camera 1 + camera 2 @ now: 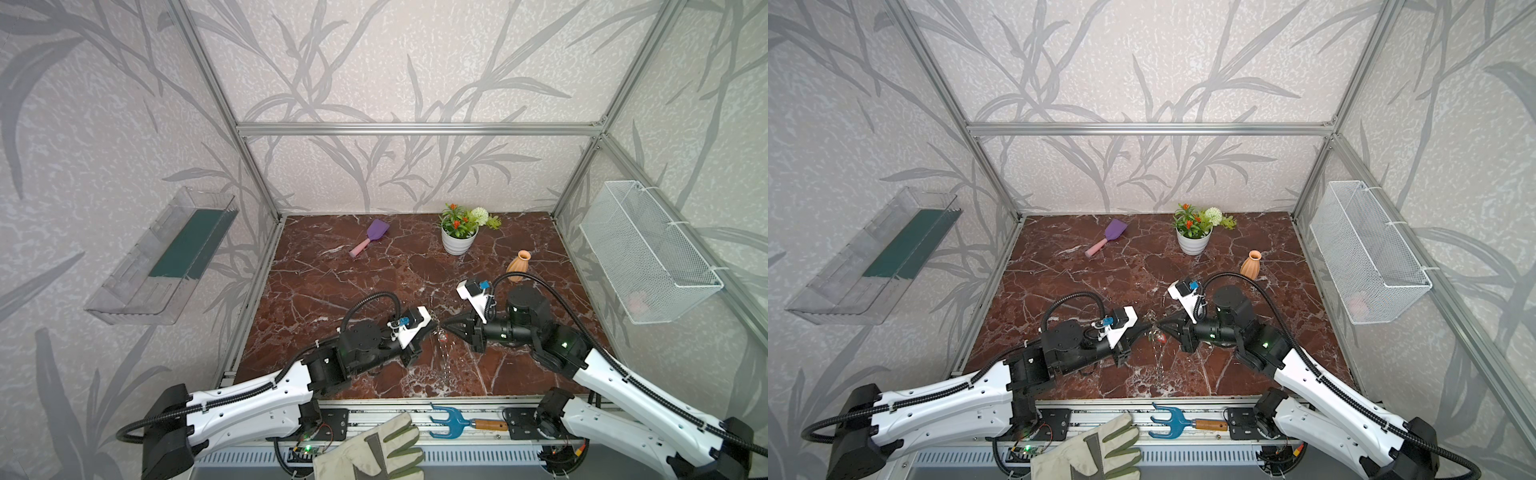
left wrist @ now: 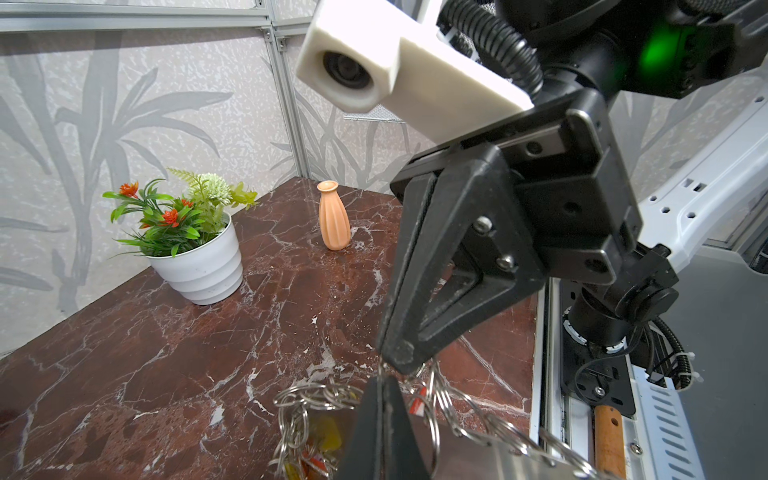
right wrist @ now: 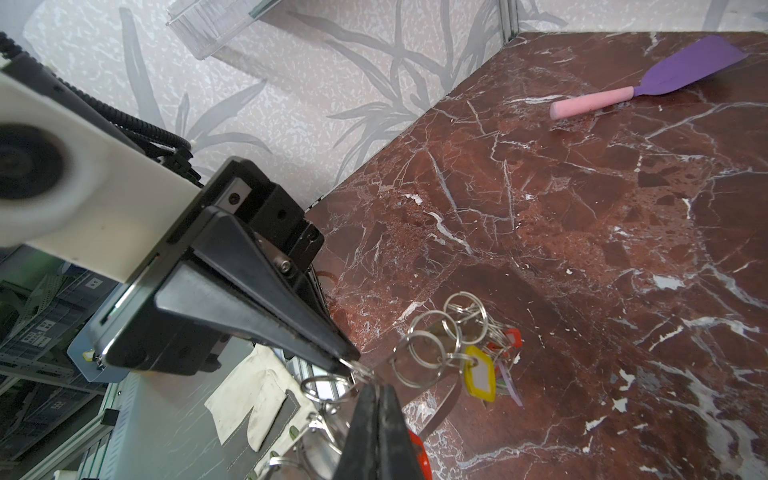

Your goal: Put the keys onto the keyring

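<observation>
Both grippers meet tip to tip above the marble table (image 1: 332, 291), near its front middle. My left gripper (image 1: 433, 328) (image 2: 384, 384) is shut on a silver ring of the keyring (image 1: 444, 361). My right gripper (image 1: 445, 326) (image 3: 380, 390) is shut on a ring right beside it. The keyring's grey band (image 2: 478, 457) hangs down from them, fringed with rings. A bunch of keys hangs on it: yellow (image 3: 480, 374), red (image 3: 512, 338) and lilac (image 3: 509, 384). Another red key (image 3: 417, 453) (image 1: 1160, 337) dangles just under my right fingertips; I cannot tell which ring it is on.
A potted plant (image 1: 458, 241), an orange vase (image 1: 518, 266) and a purple spatula (image 1: 370, 237) stand toward the back. A work glove (image 1: 374, 449) and a blue hand fork (image 1: 453, 422) lie on the front rail. A wire basket (image 1: 648, 253) and a clear tray (image 1: 166, 257) hang on the side walls.
</observation>
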Controlling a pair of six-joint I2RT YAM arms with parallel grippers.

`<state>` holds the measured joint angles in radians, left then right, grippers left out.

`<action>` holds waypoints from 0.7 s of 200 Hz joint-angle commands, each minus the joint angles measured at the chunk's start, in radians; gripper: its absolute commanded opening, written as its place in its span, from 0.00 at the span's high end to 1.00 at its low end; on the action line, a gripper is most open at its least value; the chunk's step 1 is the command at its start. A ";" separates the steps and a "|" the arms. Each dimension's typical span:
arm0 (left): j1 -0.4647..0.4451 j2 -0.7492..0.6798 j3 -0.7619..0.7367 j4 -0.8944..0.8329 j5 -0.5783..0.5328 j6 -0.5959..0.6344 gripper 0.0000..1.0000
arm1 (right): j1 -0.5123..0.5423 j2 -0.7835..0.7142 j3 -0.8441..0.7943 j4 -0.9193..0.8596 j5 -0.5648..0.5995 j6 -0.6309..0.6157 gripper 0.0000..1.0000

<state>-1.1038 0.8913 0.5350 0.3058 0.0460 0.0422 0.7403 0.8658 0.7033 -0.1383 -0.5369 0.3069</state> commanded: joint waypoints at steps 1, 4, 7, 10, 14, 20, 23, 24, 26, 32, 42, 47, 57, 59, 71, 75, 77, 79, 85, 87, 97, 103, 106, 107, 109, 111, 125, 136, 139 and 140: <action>0.000 -0.023 -0.002 0.158 0.008 -0.023 1.00 | 0.000 0.020 -0.017 0.057 -0.042 0.028 1.00; 0.000 -0.022 -0.005 0.169 0.009 -0.026 1.00 | -0.002 0.022 -0.017 0.063 -0.045 0.031 1.00; -0.001 -0.019 -0.007 0.180 0.008 -0.027 1.00 | -0.002 0.022 -0.016 0.068 -0.050 0.032 1.00; 0.001 -0.019 -0.010 0.191 0.006 -0.030 1.00 | -0.003 0.025 -0.017 0.072 -0.053 0.034 1.00; 0.000 -0.017 -0.013 0.203 0.003 -0.032 1.00 | -0.005 0.025 -0.018 0.077 -0.056 0.037 1.00; 0.001 -0.018 -0.017 0.219 -0.004 -0.036 1.00 | -0.006 0.028 -0.016 0.080 -0.060 0.038 1.00; 0.000 -0.019 -0.019 0.224 -0.007 -0.038 1.00 | -0.008 0.028 -0.015 0.081 -0.061 0.040 1.00; 0.000 -0.019 -0.019 0.226 -0.008 -0.038 1.00 | -0.009 0.028 -0.015 0.081 -0.062 0.040 1.00; 0.000 -0.020 -0.021 0.231 -0.010 -0.038 1.00 | -0.009 0.028 -0.016 0.082 -0.063 0.040 1.00; 0.000 -0.023 -0.026 0.240 -0.019 -0.040 1.00 | -0.015 0.026 -0.015 0.085 -0.069 0.045 1.00; 0.000 -0.031 -0.036 0.259 -0.035 -0.046 1.00 | -0.028 0.020 -0.017 0.097 -0.086 0.058 1.00; 0.000 -0.036 -0.043 0.273 -0.041 -0.049 1.00 | -0.035 0.019 -0.018 0.107 -0.093 0.065 1.00; 0.001 -0.041 -0.059 0.301 -0.048 -0.060 1.00 | -0.050 0.012 -0.022 0.124 -0.115 0.081 1.00; 0.001 -0.043 -0.062 0.306 -0.049 -0.061 1.00 | -0.056 0.012 -0.022 0.129 -0.122 0.087 1.00; 0.001 -0.044 -0.075 0.337 -0.054 -0.070 1.00 | -0.072 0.014 -0.021 0.151 -0.154 0.107 0.99; 0.001 -0.043 -0.078 0.345 -0.056 -0.071 1.00 | -0.077 0.015 -0.022 0.160 -0.164 0.115 0.98; 0.001 -0.043 -0.079 0.349 -0.056 -0.072 1.00 | -0.078 0.016 -0.022 0.164 -0.170 0.119 0.98; 0.000 -0.044 -0.081 0.354 -0.057 -0.073 1.00 | -0.080 0.016 -0.022 0.169 -0.173 0.121 0.98; 0.000 -0.044 -0.086 0.369 -0.058 -0.075 1.00 | -0.083 0.017 -0.021 0.177 -0.184 0.127 0.98; 0.000 -0.044 -0.088 0.373 -0.060 -0.076 1.00 | -0.084 0.019 -0.021 0.178 -0.185 0.128 0.97; 0.000 -0.045 -0.095 0.397 -0.057 -0.080 1.00 | -0.083 0.023 -0.014 0.178 -0.191 0.129 0.97; 0.001 -0.048 -0.099 0.408 -0.057 -0.082 1.00 | -0.083 0.025 -0.012 0.182 -0.194 0.131 0.97; 0.000 -0.049 -0.099 0.413 -0.057 -0.083 1.00 | -0.084 0.025 -0.011 0.184 -0.197 0.133 0.97; 0.001 -0.049 -0.099 0.414 -0.059 -0.083 1.00 | -0.084 0.025 -0.011 0.186 -0.197 0.133 0.97; 0.001 -0.049 -0.101 0.418 -0.058 -0.083 1.00 | -0.084 0.026 -0.011 0.189 -0.200 0.136 0.97; 0.000 -0.050 -0.102 0.421 -0.059 -0.084 1.00 | -0.085 0.027 -0.011 0.192 -0.202 0.138 0.96; 0.000 -0.054 -0.111 0.443 -0.058 -0.085 1.00 | -0.085 0.030 -0.010 0.211 -0.213 0.149 0.94; 0.000 -0.058 -0.120 0.474 -0.057 -0.087 1.00 | -0.087 0.035 -0.004 0.217 -0.220 0.153 0.91; 0.001 -0.060 -0.123 0.483 -0.058 -0.086 1.00 | -0.087 0.037 -0.002 0.220 -0.223 0.155 0.91; 0.001 -0.061 -0.123 0.485 -0.059 -0.086 1.00 | -0.087 0.037 -0.002 0.221 -0.223 0.156 0.91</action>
<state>-1.1004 0.8696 0.4225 0.6205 -0.0002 -0.0303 0.6598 0.8928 0.6907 0.0341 -0.7231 0.4377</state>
